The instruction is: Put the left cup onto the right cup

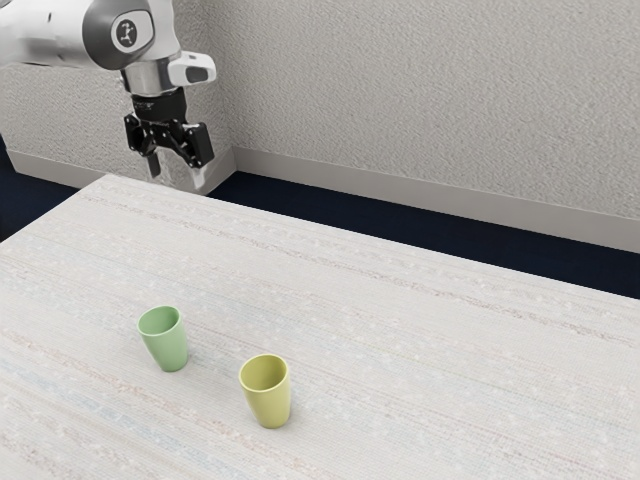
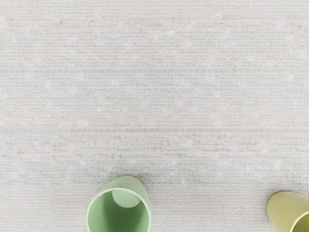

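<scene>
Nearest the camera, an olive-yellow cup (image 1: 266, 390) stands upright on a pale, woven-looking tabletop (image 1: 430, 340). Just beside it, toward the exterior view's left and slightly farther back, a light green cup (image 1: 163, 338) also stands upright; the two are apart, not touching. Seen from the wrist, the green cup (image 2: 119, 209) and the olive-yellow cup (image 2: 289, 212) both show open mouths. Farthest back, above the tabletop's far corner, the black hand (image 1: 177, 168) hangs released, fingers spread, holding nothing, well apart from both cups.
</scene>
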You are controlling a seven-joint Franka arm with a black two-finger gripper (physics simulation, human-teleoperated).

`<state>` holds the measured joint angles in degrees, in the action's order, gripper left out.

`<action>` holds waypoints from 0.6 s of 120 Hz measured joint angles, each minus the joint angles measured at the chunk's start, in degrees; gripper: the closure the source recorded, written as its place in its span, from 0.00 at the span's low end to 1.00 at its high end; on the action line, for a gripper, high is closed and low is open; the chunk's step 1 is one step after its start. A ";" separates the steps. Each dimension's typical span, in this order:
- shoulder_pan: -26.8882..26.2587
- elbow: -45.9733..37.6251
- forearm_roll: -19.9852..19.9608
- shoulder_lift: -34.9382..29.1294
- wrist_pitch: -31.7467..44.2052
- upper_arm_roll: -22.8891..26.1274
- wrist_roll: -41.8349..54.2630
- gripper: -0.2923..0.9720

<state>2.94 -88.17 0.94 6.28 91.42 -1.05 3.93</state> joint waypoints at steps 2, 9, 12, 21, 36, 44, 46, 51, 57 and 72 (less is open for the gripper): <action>0.02 -0.05 0.00 0.00 0.04 0.00 0.01 0.23; 0.11 -0.14 0.01 0.01 0.17 0.00 0.04 0.23; 0.14 -0.16 0.01 0.01 0.22 0.00 0.06 0.23; 0.16 -0.30 0.02 0.01 0.35 0.00 0.09 0.23; 0.28 -1.12 -0.02 -0.03 0.84 0.00 0.15 0.23; 0.55 -1.66 -0.06 -0.01 1.22 0.00 0.17 0.23; 0.64 -1.88 -0.07 -0.01 1.33 0.00 0.17 0.23; 0.88 -2.34 -0.09 0.00 1.64 0.00 0.19 0.23; 1.15 -3.02 -0.13 0.00 2.06 0.00 0.20 0.23; 1.54 -4.53 -0.20 0.06 3.16 0.00 0.23 0.23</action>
<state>4.48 -92.70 0.74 6.34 94.58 -1.05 4.16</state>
